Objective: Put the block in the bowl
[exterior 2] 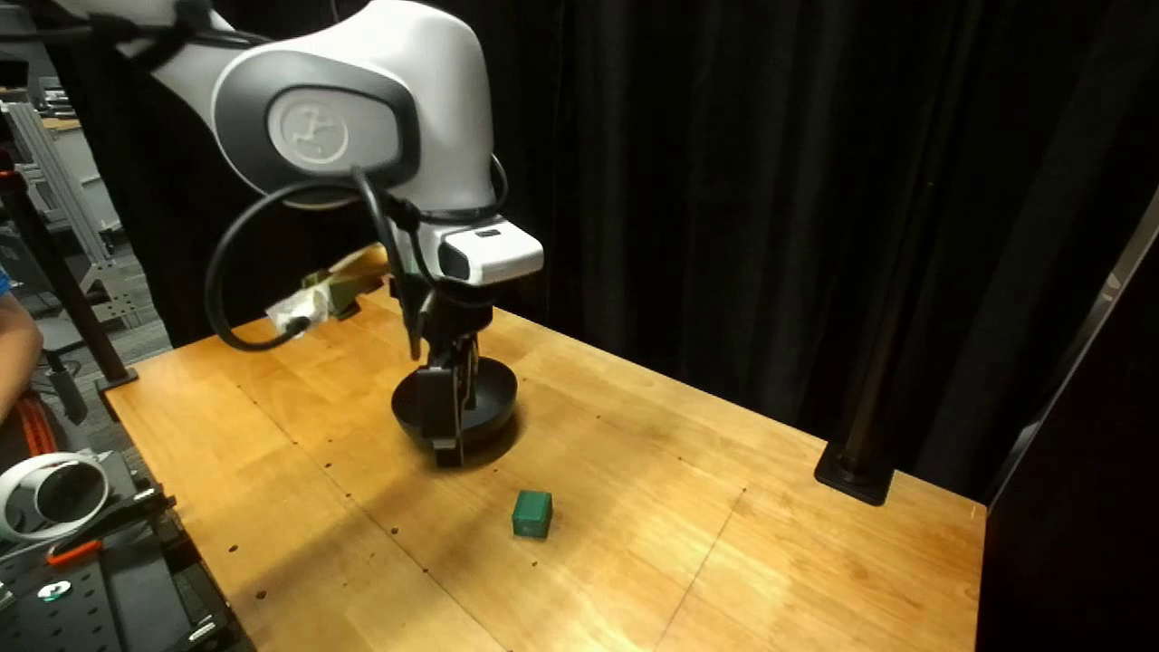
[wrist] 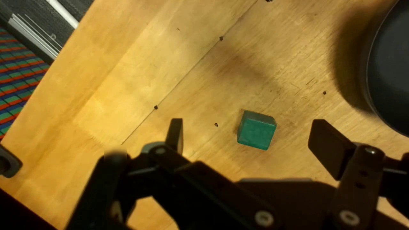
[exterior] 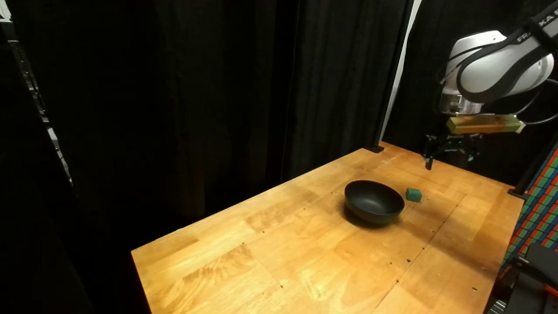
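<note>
Firstly, my gripper, spread wide, nothing held; next, green block, on the table, likely light, stiff, hard to damage, perhaps a little slippery: I would pinch opposite side faces at mid-height; lastly, black bowl, near the block, not touching

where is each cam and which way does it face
In an exterior view: raised, facing down across the table at the bowl; arm and claw show.
In an exterior view: raised, facing down at the block, bowl behind; arm and claw show.
Wrist view: above the claw, which shows, facing down at the block.
Both exterior views share table, block, bowl, arm and claw, from different sides.
</note>
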Robot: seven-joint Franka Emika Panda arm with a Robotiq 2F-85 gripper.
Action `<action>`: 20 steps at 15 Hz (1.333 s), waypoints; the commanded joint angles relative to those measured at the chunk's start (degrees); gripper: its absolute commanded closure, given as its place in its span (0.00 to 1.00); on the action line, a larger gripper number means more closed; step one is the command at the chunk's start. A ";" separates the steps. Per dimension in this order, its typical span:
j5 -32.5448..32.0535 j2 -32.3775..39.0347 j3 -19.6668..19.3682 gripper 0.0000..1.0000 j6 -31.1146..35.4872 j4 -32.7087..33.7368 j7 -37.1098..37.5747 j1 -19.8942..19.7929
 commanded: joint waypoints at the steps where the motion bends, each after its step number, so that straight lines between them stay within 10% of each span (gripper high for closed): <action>1: 3.24 7.90 -1.63 0.00 6.87 3.41 3.28 1.78; 12: 8.95 23.65 -5.86 0.00 21.03 8.30 5.94 7.10; 13: 9.11 24.48 -6.42 0.25 21.71 8.55 5.97 7.56; 20: 9.82 24.21 -9.59 0.73 22.26 9.02 5.70 9.39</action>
